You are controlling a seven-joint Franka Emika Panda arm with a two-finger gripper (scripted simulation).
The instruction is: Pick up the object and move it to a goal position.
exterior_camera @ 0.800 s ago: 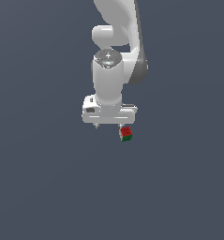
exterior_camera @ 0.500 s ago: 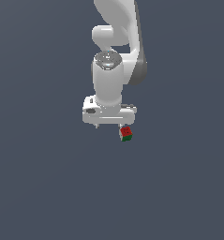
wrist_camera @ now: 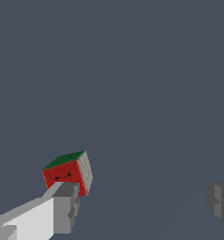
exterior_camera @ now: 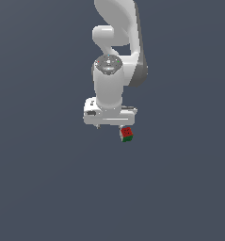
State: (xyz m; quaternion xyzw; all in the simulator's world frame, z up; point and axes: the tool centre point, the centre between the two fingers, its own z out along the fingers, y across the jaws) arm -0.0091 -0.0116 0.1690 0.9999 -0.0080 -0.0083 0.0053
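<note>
The gripper (wrist_camera: 141,206) is open wide w/ nothing in it. In the wrist view, one finger (wrist_camera: 62,208) sits right by the cube (wrist_camera: 69,171), and the other finger (wrist_camera: 220,202) is far off from the cube. So the cube isn't in the middle yet. In the exterior view, the cube (exterior_camera: 126,134) peeks out just under the gripper (exterior_camera: 109,123), toward that view's right. Best plan, I think: slide over till the cube is between both fingers, go down slow, then squeeze.
</note>
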